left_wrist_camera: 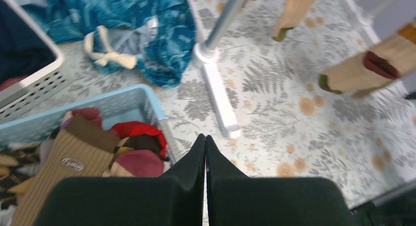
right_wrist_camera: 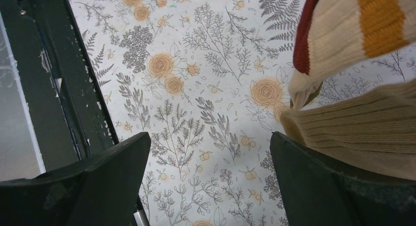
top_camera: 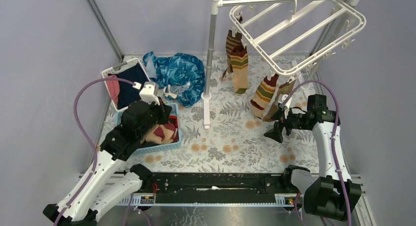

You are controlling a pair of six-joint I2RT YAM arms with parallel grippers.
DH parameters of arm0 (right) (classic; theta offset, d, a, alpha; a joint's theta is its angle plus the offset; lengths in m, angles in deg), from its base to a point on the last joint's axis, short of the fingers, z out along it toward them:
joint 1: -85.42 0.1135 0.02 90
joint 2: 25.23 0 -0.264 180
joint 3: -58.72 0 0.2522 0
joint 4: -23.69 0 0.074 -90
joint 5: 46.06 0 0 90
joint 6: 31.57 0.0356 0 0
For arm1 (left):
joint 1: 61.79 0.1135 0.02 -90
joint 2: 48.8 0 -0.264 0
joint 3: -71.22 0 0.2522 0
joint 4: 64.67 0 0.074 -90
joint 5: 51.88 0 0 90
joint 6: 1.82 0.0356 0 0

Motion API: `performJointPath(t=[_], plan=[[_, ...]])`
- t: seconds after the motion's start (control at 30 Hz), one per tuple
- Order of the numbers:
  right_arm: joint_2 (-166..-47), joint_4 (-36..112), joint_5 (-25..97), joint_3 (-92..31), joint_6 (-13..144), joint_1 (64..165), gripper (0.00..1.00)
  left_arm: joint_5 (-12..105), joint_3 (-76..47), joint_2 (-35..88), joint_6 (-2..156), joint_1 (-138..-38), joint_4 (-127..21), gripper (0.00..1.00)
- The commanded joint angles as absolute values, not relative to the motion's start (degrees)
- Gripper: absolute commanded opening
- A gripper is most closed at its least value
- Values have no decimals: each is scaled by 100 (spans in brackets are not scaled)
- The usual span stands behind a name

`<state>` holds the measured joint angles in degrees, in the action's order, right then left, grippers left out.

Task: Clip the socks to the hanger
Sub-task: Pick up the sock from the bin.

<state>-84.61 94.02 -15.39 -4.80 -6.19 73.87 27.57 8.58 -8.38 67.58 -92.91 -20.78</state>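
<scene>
**Hanger.** One white hanger (top_camera: 299, 35) hangs from the horizontal bar of one upright rack pole (top_camera: 211, 54). It sits above the far right part of the floral surface (top_camera: 230, 138).

**Socks on the hanger.** Four socks (top_camera: 238, 64) hang from its clips, in two pairs.
- The first pair hangs just right of the pole. Both are striped.
- The second pair hangs nearer the right arm: one striped sock (top_camera: 264, 96) and one plain tan sock (top_camera: 284, 88).

**Baskets.** There are two.
- One light blue basket (top_camera: 171, 138) at the left holds a heap of further socks. These include one ribbed tan sock with a brown cuff (left_wrist_camera: 73, 162). The total number in the heap cannot be told.
- One white basket (top_camera: 109, 74) stands behind it and holds navy and pink clothes.

**Cloth.** One blue patterned cloth (top_camera: 176, 71) lies between the white basket and the pole base.

**Left gripper** (left_wrist_camera: 205, 140). It is positioned over the right end of the blue basket. The jaws are pressed fully together and hold nothing.

**Right gripper** (right_wrist_camera: 208, 138). It hangs above the surface, just beside the second pair. The jaws are spread wide with nothing between them. In the right wrist view the tan sock lies next to the right finger (right_wrist_camera: 314, 177). Whether they touch cannot be told.
</scene>
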Motion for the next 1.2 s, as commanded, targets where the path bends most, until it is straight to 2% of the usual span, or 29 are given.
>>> performJointPath(t=[0.0,0.3,0.53,0.7,0.83,0.97,1.1,1.17], plan=[[-8429,9834,-1917,-716,-1194,7437,100,4016,565,-934,7229,-9299,-2614,0],[-8446,10203,-2112,-725,-1798,7435,100,5676,396,-812,7248,-9298,-3246,0],[-8434,10472,-2251,-733,-2227,7436,100,7127,657,-689,6760,-9305,-4526,0],[-8462,10978,-2609,-845,-2953,7435,100,8126,1096,-280,6084,-9391,-6032,0],[-8482,11518,-3020,-1019,-3658,7439,100,8250,1289,111,5942,-9764,-6879,0],[-8532,12138,-3284,-1373,-4257,7480,100,8247,1118,629,6229,-10293,-7013,0],[-8519,12143,-3262,-1527,-4210,7531,100,7659,721,663,6966,-10419,-5917,0],[-8516,12063,-3298,-1375,-4203,7540,100,6788,481,462,7300,-10423,-4888,0]])
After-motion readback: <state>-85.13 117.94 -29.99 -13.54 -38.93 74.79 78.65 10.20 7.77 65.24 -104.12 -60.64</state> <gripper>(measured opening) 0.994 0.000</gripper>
